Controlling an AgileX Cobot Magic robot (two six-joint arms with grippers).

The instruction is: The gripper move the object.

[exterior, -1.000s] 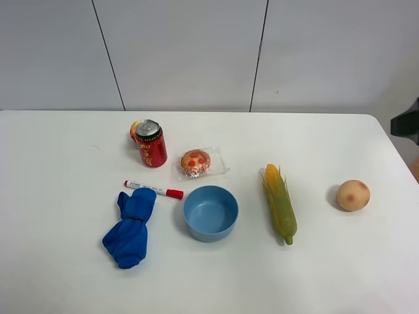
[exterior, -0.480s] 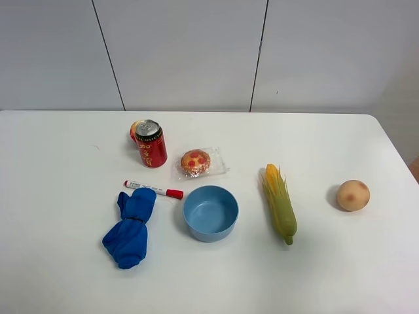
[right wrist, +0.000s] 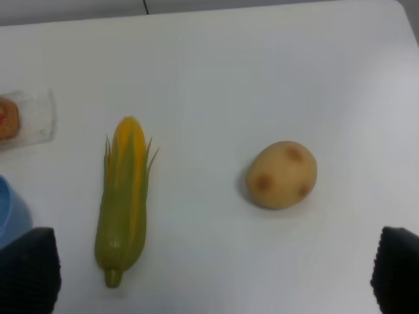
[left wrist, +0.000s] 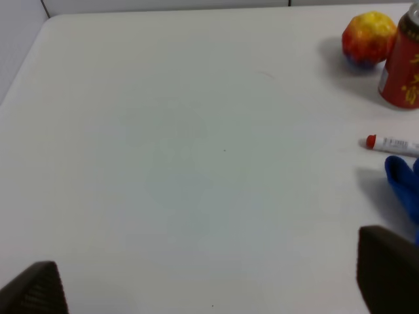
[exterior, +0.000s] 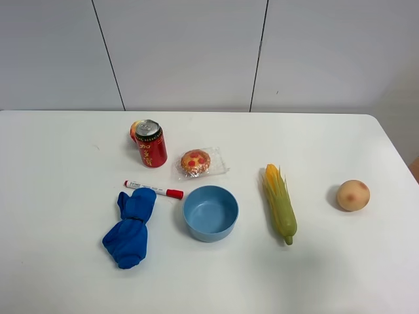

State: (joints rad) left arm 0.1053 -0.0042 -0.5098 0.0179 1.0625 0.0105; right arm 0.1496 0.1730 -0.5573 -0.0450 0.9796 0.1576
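Observation:
The white marker pen (exterior: pixel 154 190) with a red cap lies flat on the white table (exterior: pixel 59 170), between the red can (exterior: pixel 150 144) and the blue cloth (exterior: pixel 131 226). Only its end shows in the left wrist view (left wrist: pixel 393 144), off to one side of my left gripper (left wrist: pixel 209 281). That gripper is open and empty, hovering over bare table well apart from the pen. My right gripper (right wrist: pixel 211 271) is open and empty above the corn cob (right wrist: pixel 122 196) and the potato (right wrist: pixel 281 174). Neither gripper shows in the exterior high view.
A blue bowl (exterior: pixel 210 212) sits right of the pen's cap. A wrapped bun (exterior: pixel 196 161) lies behind the bowl. The corn cob (exterior: pixel 279 203) and potato (exterior: pixel 353 195) lie on the right. A red-yellow fruit (left wrist: pixel 368 38) sits behind the can.
A dark part of the right arm at the right edge of the exterior high view one second ago has gone out of view. The objects have not moved.

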